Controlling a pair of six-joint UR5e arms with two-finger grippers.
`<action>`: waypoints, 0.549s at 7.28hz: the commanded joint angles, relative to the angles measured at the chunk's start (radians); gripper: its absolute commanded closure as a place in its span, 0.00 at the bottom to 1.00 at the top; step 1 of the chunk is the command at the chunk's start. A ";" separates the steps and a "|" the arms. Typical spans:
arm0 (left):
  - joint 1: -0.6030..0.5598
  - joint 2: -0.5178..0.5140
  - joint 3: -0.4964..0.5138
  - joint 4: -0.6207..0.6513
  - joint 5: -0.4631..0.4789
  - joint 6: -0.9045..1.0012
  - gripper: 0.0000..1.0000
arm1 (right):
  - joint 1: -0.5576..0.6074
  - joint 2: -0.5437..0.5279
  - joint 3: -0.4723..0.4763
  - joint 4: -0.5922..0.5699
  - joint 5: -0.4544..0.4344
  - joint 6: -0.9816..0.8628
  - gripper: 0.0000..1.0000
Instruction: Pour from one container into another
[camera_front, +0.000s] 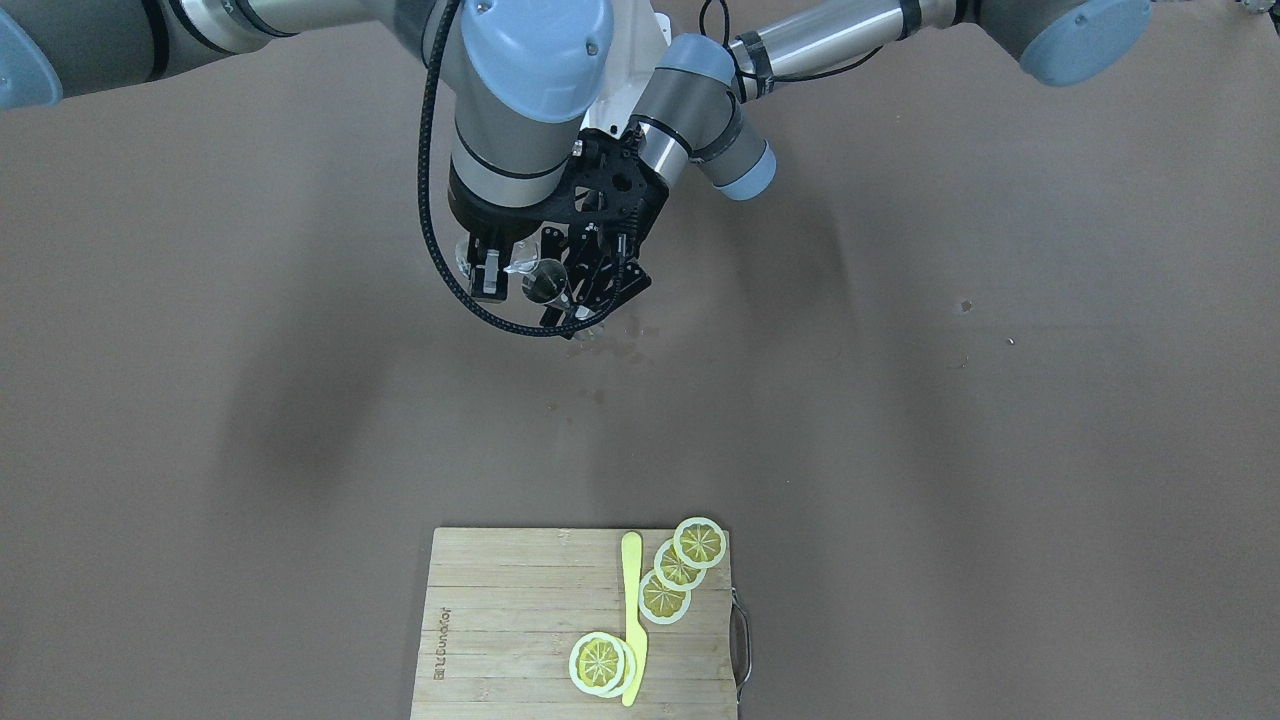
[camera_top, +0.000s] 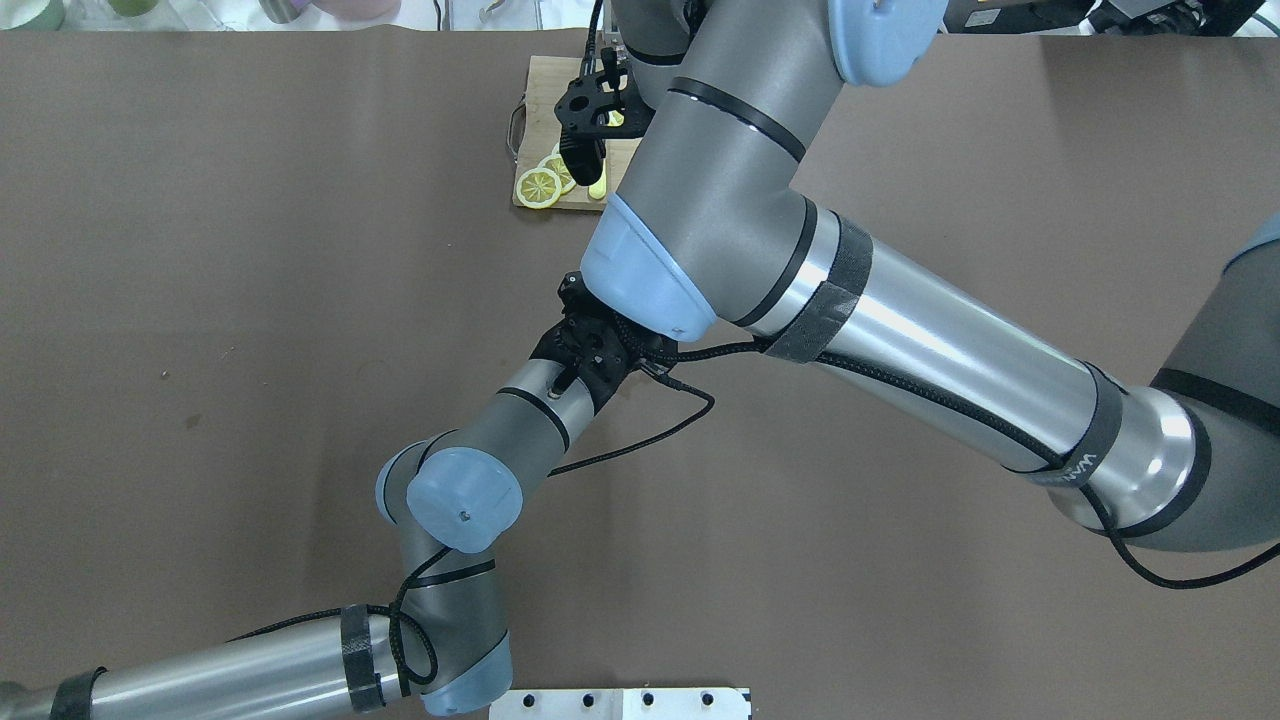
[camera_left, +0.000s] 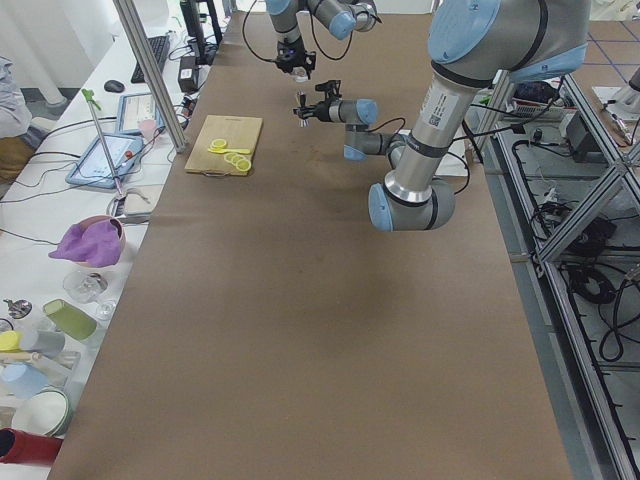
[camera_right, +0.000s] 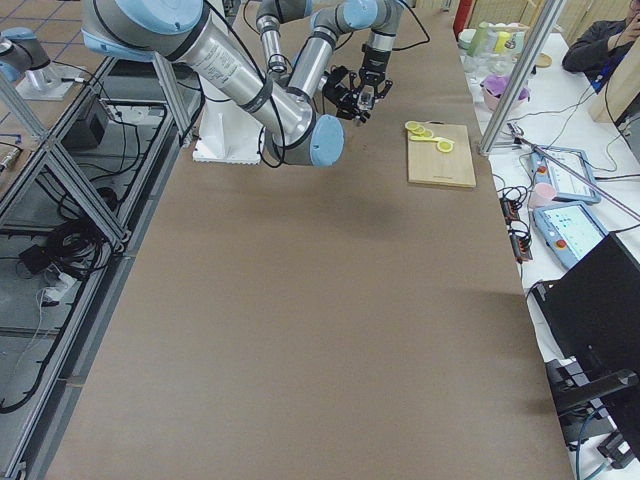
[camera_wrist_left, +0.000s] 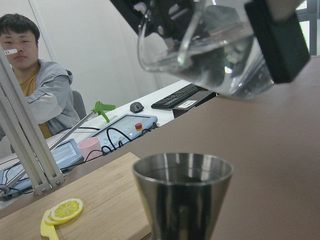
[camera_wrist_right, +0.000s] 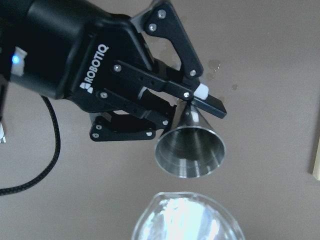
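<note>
A steel cone-shaped jigger (camera_wrist_right: 190, 150) hangs above the brown table, and my left gripper (camera_wrist_right: 194, 104) is shut on its narrow waist. A clear glass beaker (camera_wrist_left: 205, 55) is tilted just above and beside the jigger's mouth, spout toward it. My right gripper (camera_front: 490, 265) is shut on the beaker, and one black pad (camera_wrist_left: 277, 40) presses its wall. In the front view the jigger (camera_front: 545, 280) and the beaker's spout (camera_front: 520, 266) meet between the two grippers. I cannot tell whether liquid is flowing.
Small wet spots (camera_front: 612, 340) mark the table under the grippers. A wooden cutting board (camera_front: 500, 620) carries lemon slices (camera_front: 680, 570) and a yellow knife (camera_front: 632, 610). A seated person (camera_wrist_left: 35, 85) is behind the side bench, and cups are on it.
</note>
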 joint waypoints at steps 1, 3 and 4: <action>0.001 0.001 0.000 -0.006 0.000 0.000 1.00 | -0.017 0.003 0.000 -0.019 -0.020 -0.001 1.00; 0.000 0.001 0.000 -0.006 0.000 0.000 1.00 | -0.036 0.001 0.000 -0.035 -0.037 -0.001 1.00; 0.000 0.001 0.000 -0.006 0.000 0.000 1.00 | -0.039 0.001 0.000 -0.048 -0.045 -0.007 1.00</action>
